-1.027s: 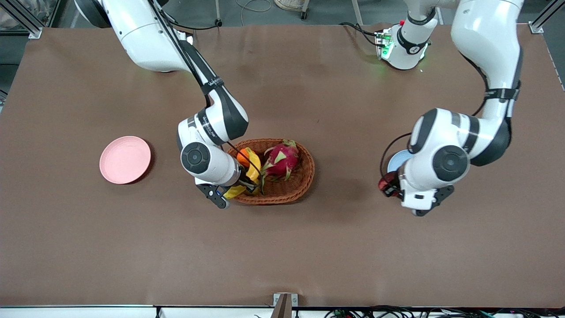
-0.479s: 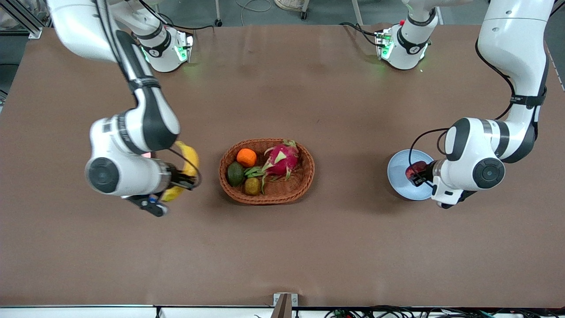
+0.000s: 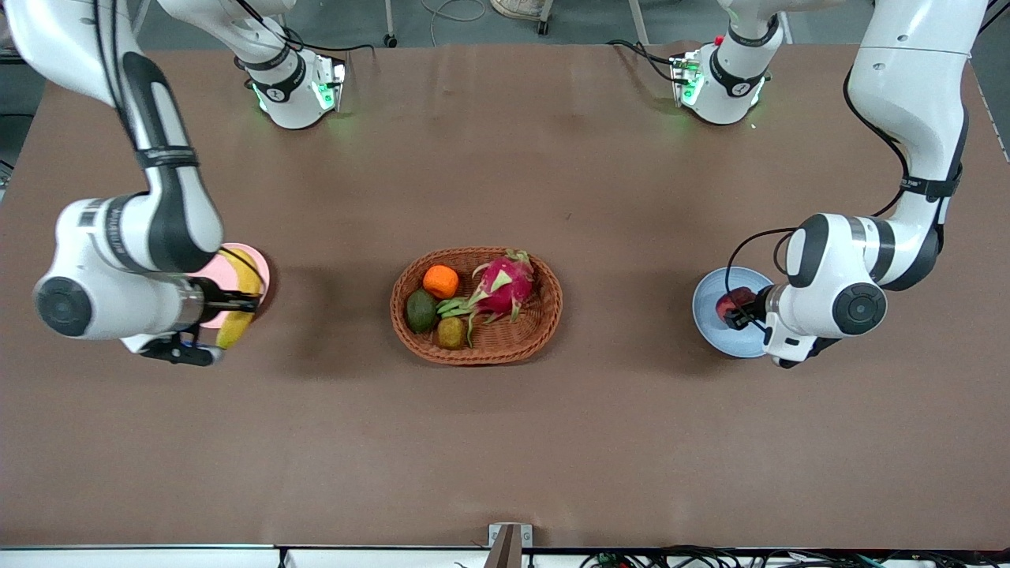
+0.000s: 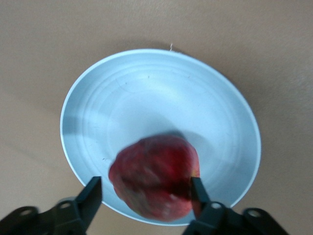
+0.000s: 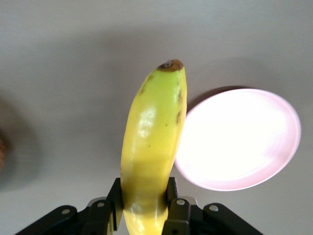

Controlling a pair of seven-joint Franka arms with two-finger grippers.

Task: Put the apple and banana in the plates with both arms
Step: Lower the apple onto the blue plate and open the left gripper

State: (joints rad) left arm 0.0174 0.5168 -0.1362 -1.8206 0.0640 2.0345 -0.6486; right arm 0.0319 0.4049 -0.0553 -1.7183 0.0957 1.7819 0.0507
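Note:
My right gripper (image 3: 241, 303) is shut on the yellow banana (image 3: 237, 293) and holds it in the air over the edge of the pale pink plate (image 3: 260, 274) that faces the basket. In the right wrist view the fingers clamp the banana (image 5: 151, 147), and the pink plate (image 5: 239, 142) lies beside it. My left gripper (image 3: 738, 314) is over the light blue plate (image 3: 708, 317), with the dark red apple (image 3: 727, 303) between its fingers. In the left wrist view the apple (image 4: 154, 176) touches one finger, with a gap at the other, above the blue plate (image 4: 146, 98).
An oval wicker basket (image 3: 546, 314) stands mid-table between the plates. It holds a pink dragon fruit (image 3: 503, 285), an orange (image 3: 440, 282), a dark green avocado (image 3: 421, 310) and a small brown fruit (image 3: 451, 332). Both arm bases stand along the table's edge farthest from the camera.
My right arm carried the banana from the basket to the pink plate's edge. My left arm brought the apple over the blue plate, and its fingers now stand wider than the apple.

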